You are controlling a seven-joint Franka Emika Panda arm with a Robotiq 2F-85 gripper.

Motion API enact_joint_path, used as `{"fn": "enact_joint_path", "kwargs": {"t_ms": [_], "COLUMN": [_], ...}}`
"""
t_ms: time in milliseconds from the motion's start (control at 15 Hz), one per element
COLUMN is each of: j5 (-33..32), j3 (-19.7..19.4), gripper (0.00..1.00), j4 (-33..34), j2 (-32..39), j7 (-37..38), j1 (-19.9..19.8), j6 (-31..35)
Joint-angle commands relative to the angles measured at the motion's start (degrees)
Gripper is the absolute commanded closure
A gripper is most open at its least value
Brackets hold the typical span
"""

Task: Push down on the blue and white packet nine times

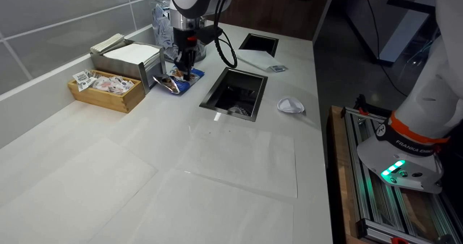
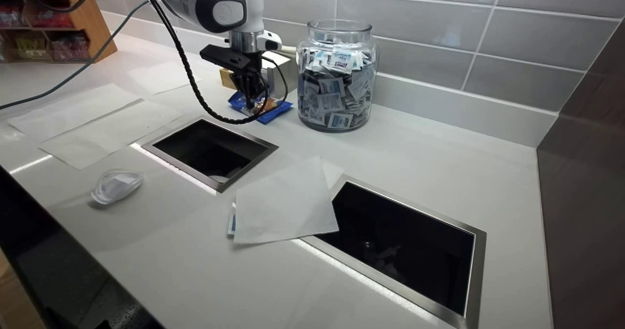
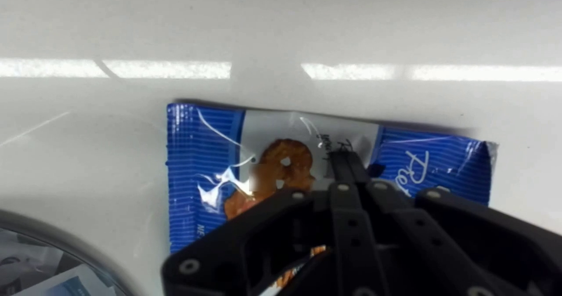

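Note:
The blue and white packet (image 1: pixel 173 83) lies flat on the counter beside the napkin holder, with shiny foil at one end. It also shows in an exterior view (image 2: pixel 276 110), and in the wrist view (image 3: pixel 281 151) it has blue striped ends, a white middle and a brown pretzel picture. My gripper (image 3: pixel 347 155) points down over the packet's middle with its two fingertips together and nothing between them. In both exterior views the fingertips (image 1: pixel 187 78) (image 2: pixel 250 107) meet the packet's top. The wrist view's gripper body hides the packet's near part.
A clear jar of packets (image 2: pixel 337 82) stands close to the packet. A metal napkin holder (image 1: pixel 119 67) and a wooden sachet box (image 1: pixel 108 100) are on its other side. Square openings (image 1: pixel 204 104) (image 2: pixel 481 270), a white paper bag (image 2: pixel 285 202) and a crumpled wrapper (image 2: pixel 117 186) lie nearby.

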Motion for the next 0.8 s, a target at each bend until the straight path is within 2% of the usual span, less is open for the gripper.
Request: {"fn": "enact_joint_path", "kwargs": {"t_ms": [0, 267, 733], "j5": [0.9, 1.2, 0.8], "j3": [1.4, 1.7, 0.7], "gripper": [1.0, 1.0, 1.0], "j4": [2.8, 4.7, 5.3], "j2": [3.0, 4.6, 3.9], "j7": [-2.4, -2.4, 1.8], "j1": [-1.4, -1.8, -0.8], "j6": [0.3, -2.4, -9.7]}}
